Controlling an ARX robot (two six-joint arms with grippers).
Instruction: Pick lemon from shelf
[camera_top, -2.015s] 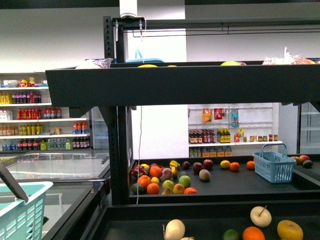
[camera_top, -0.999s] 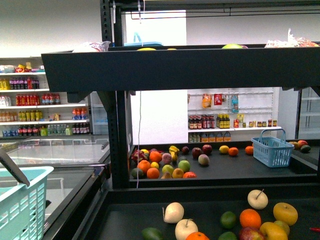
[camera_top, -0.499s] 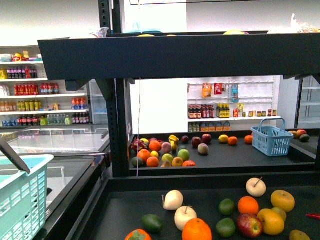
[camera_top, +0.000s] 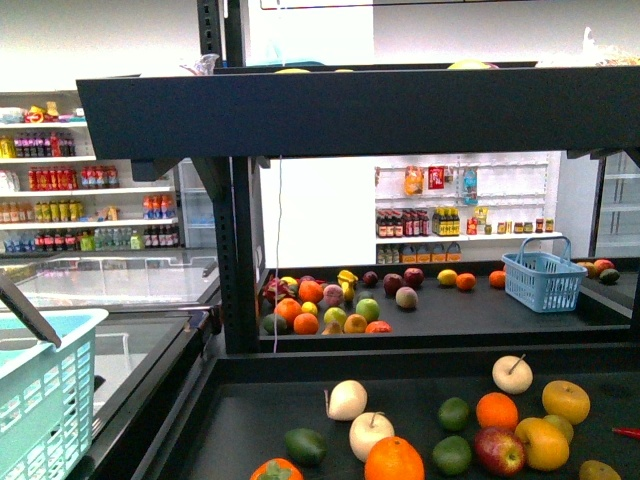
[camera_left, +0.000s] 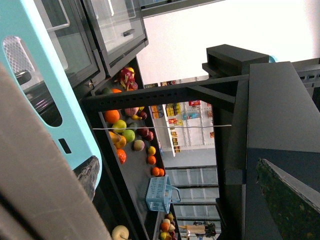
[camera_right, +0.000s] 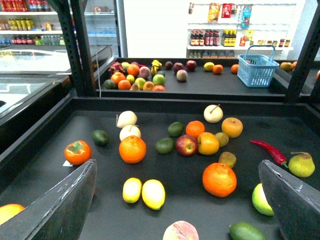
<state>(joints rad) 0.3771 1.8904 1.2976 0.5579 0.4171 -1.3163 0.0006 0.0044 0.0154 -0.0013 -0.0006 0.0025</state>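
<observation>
Though apart, lemon (camera_right: 153, 194) beyond right tool (camera_right: 177, 169)

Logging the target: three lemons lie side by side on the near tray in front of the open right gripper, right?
No: two lemons, not three. The right wrist view shows them side by side on the near tray in front of the open right gripper.

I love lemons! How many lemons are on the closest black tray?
2. The smaller lemon and the bigger lemon lie side by side on the near tray, close to a big orange. More could hide outside the view.
</observation>
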